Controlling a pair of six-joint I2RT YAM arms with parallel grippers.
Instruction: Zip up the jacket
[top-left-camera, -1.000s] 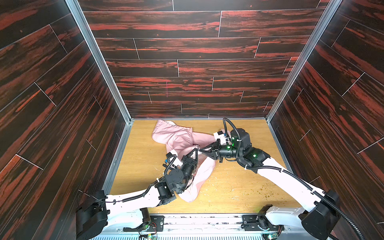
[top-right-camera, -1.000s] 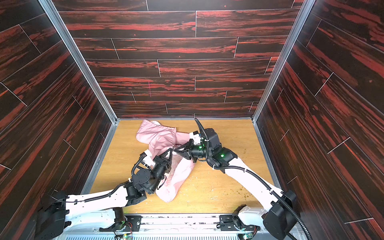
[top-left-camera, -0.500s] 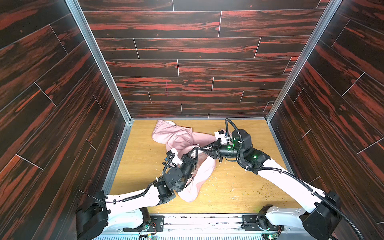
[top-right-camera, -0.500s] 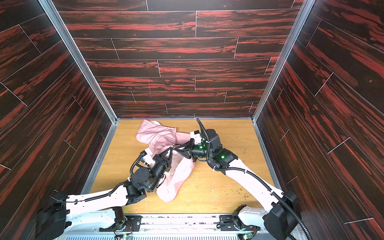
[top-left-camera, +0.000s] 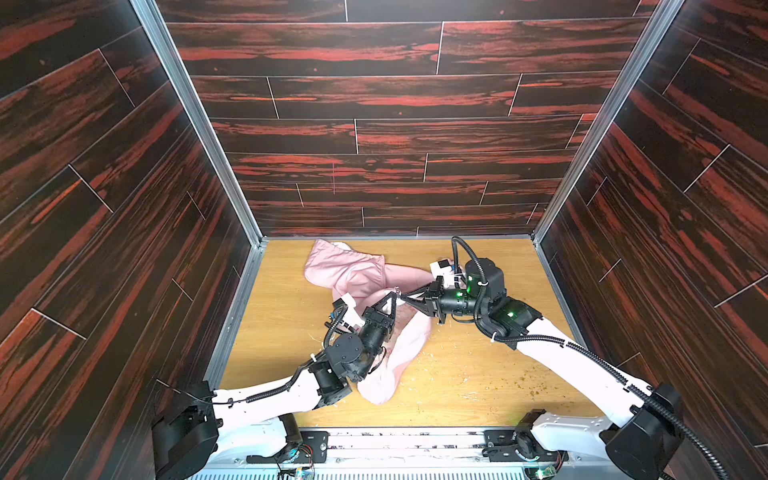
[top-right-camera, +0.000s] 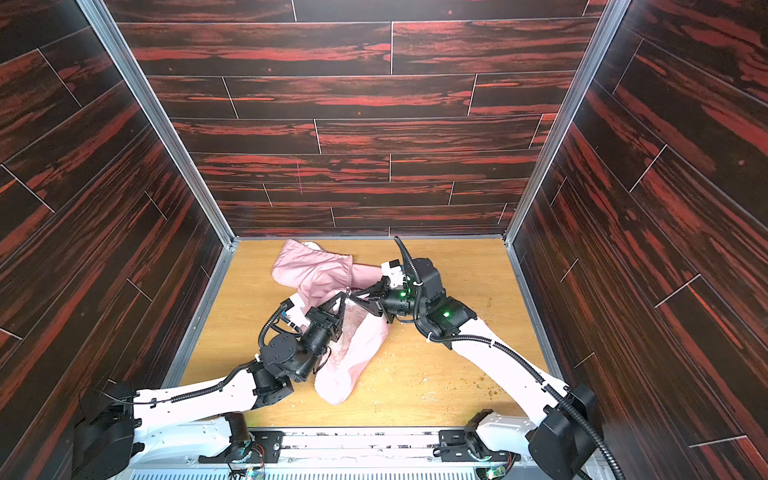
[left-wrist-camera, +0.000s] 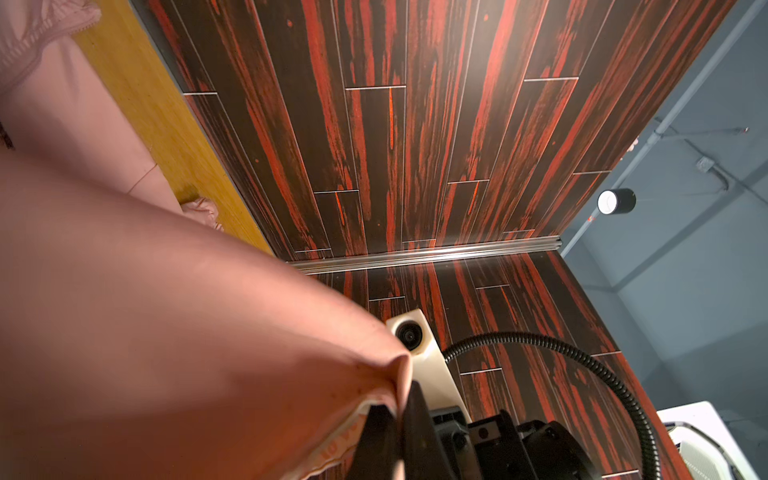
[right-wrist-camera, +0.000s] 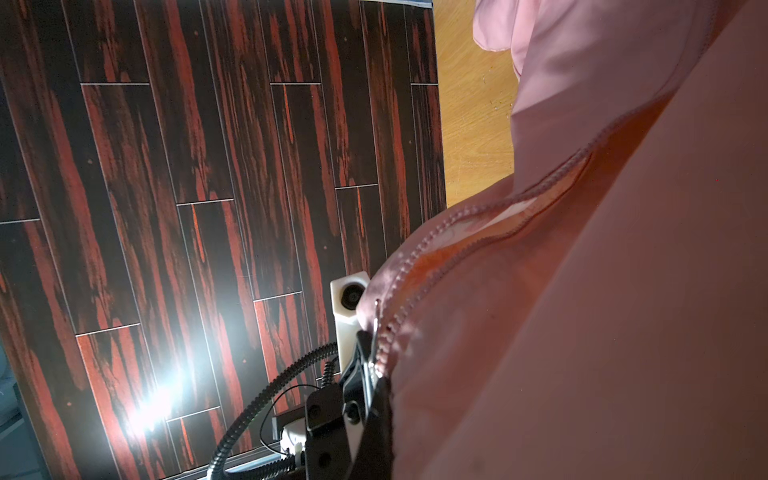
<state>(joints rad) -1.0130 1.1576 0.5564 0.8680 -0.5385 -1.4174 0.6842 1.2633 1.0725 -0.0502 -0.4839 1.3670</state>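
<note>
The small, thin, light-pink cloth jacket (top-left-camera: 347, 272) (top-right-camera: 316, 270) lay on the yellow-brown wooden table (top-left-camera: 478, 374), left of the middle. One wide part sat near the back wall. A long part reached toward the front edge, and its paler inside with a faint pattern showed there. In the middle the cloth was pulled up into a little peak, and both tools met at that peak, tip to tip.

The left tool (top-left-camera: 394, 296) (top-right-camera: 341, 297) came up from the front left. Its jaws were shut, and in the left wrist view a fold of the pink cloth was pinched at its tips.

The right tool (top-left-camera: 404, 296) (top-right-camera: 354, 296) came in from the right. Its jaws were shut tight too, on the jacket by the zip (right-wrist-camera: 419, 257). In the right wrist view two rows of zip teeth ran together close to the tips, and a small shiny metal pull (right-wrist-camera: 376, 320) stuck out there. I could not tell if the pull itself was between the jaws.

The black left arm (top-left-camera: 353, 357) lay over the long part of the jacket. Tiny crumbs (top-left-camera: 534, 388) dotted the table near the right arm. Dark walls with red and black wood stripes (top-left-camera: 374, 124) stood around the table on three sides.
</note>
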